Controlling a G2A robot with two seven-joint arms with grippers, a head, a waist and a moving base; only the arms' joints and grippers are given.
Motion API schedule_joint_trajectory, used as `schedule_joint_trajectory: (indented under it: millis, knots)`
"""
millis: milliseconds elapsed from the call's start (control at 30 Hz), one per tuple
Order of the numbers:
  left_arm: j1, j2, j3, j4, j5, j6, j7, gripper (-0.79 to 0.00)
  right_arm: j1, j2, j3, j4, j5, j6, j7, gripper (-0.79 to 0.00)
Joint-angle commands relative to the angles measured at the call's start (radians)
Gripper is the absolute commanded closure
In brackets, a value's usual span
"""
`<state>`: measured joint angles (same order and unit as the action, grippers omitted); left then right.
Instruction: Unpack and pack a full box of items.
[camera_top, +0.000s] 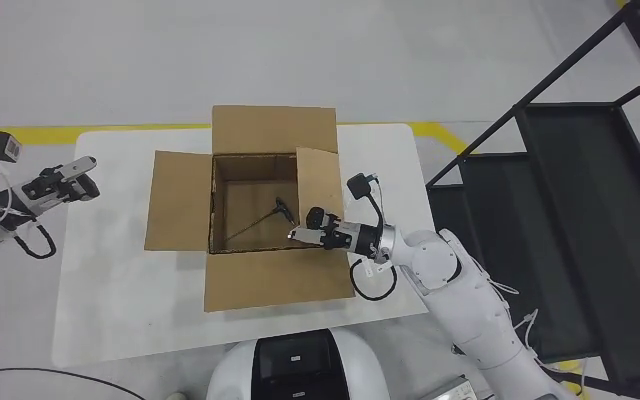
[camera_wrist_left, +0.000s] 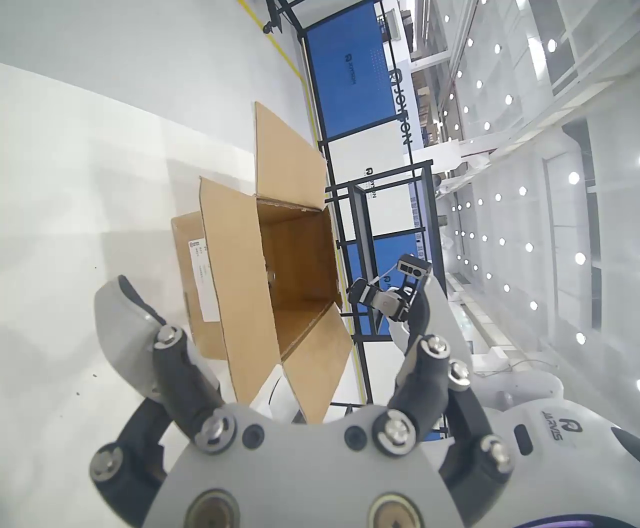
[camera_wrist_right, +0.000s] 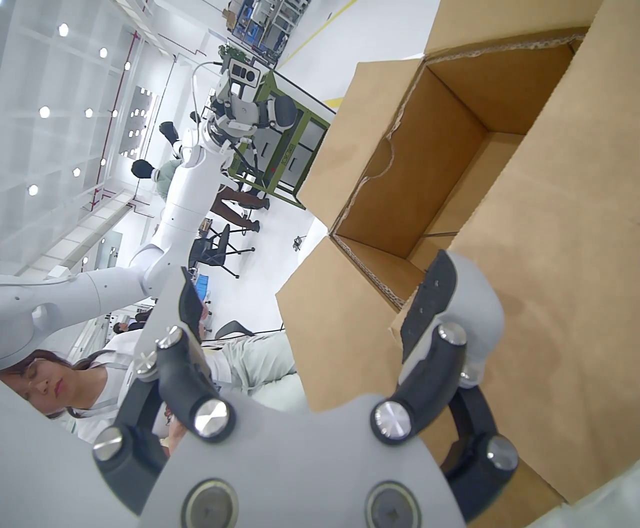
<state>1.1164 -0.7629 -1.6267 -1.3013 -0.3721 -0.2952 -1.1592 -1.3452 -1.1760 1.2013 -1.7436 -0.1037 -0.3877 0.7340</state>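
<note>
An open cardboard box (camera_top: 180, 205) stands in the middle of the white table (camera_top: 110, 300), three flaps spread flat and the right flap (camera_top: 318, 185) raised. A thin dark tool (camera_top: 268, 220) lies on its floor. My right gripper (camera_top: 303, 236) is open at the box's front right corner, level with the rim; in its wrist view its fingers (camera_wrist_right: 432, 300) stand wide apart beside the raised flap (camera_wrist_right: 565, 280), holding nothing. My left gripper (camera_top: 72, 183) hovers open at the table's left edge, well away from the box (camera_wrist_left: 300, 255), with nothing between its fingers (camera_wrist_left: 130, 312).
A black metal stair frame (camera_top: 560, 200) stands close beyond the table's right edge. A yellow floor line (camera_top: 440, 130) runs behind the table. Bare table surface lies left of the box and in front of it.
</note>
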Motion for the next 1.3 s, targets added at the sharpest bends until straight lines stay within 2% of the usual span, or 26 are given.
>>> schedule_joint_trajectory:
  millis: [0, 367, 433, 533, 667, 867, 1000, 1133, 1267]
  knots:
    - [0.000, 0.000, 0.000, 0.000, 0.000, 0.000, 0.000, -0.785, 0.000, 0.000, 0.000, 0.000, 0.000, 0.000, 0.000, -0.785]
    - [0.004, -0.001, 0.002, 0.001, -0.008, 0.002, 0.006, -0.785, 0.000, 0.000, 0.000, 0.000, 0.000, 0.000, 0.000, -0.785]
    - [0.030, -0.007, 0.009, 0.006, -0.044, 0.003, 0.042, -0.785, 0.000, 0.000, 0.000, 0.000, 0.000, 0.000, 0.000, -0.785]
    - [0.068, -0.010, 0.021, 0.016, 0.012, -0.022, 0.102, -0.785, 0.000, 0.000, 0.000, 0.000, 0.000, 0.000, 0.000, -0.785]
    - [0.083, -0.027, 0.074, 0.006, -0.034, -0.064, 0.159, -0.785, 0.000, 0.000, 0.000, 0.000, 0.000, 0.000, 0.000, -0.785]
    - [-0.002, -0.058, 0.184, 0.089, -0.031, -0.126, 0.240, -0.785, 0.000, 0.000, 0.000, 0.000, 0.000, 0.000, 0.000, -0.785]
    - [-0.080, -0.082, 0.272, 0.165, -0.039, -0.114, 0.223, -0.785, 0.000, 0.000, 0.000, 0.000, 0.000, 0.000, 0.000, -0.785]
    - [-0.145, -0.108, 0.333, 0.225, -0.173, -0.110, 0.121, -0.785, 0.000, 0.000, 0.000, 0.000, 0.000, 0.000, 0.000, -0.785]
    - [-0.187, -0.117, 0.338, 0.247, -0.288, -0.098, -0.005, -0.785, 0.000, 0.000, 0.000, 0.000, 0.000, 0.000, 0.000, -0.785]
